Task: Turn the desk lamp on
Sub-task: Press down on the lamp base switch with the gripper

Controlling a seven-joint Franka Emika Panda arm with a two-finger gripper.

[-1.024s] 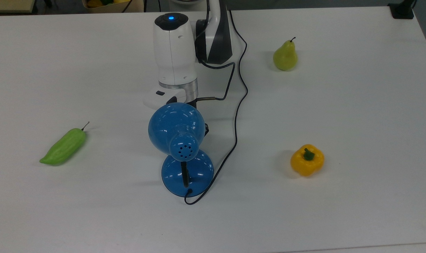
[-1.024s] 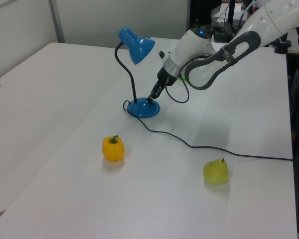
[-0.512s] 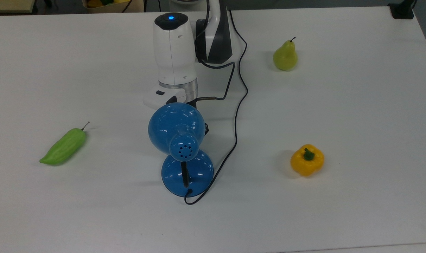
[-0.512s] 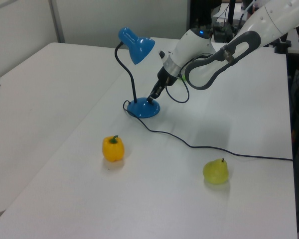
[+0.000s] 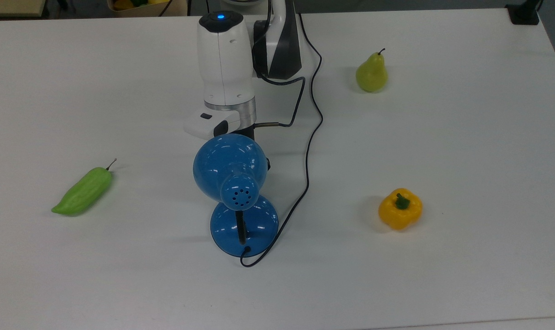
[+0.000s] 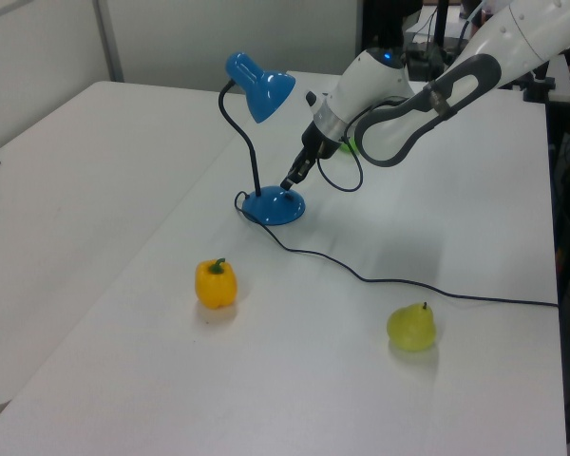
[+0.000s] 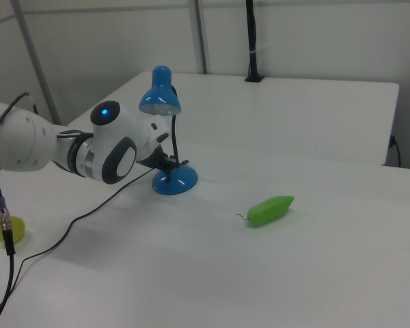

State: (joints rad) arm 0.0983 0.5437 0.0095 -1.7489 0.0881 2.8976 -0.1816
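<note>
With closed jaws (image 6: 292, 181) we are hovering just above the lamp (image 6: 263, 142) base, risking sliding it across the counter (image 6: 123, 171).

A broad white bench (image 5: 465, 151) fills the top view. In the left view a second white table (image 6: 66, 180) stands at the frame's left, pale wall panels (image 6: 218, 38) behind. In the right view, a black pole (image 7: 251, 41) rises at upper centre.
</note>
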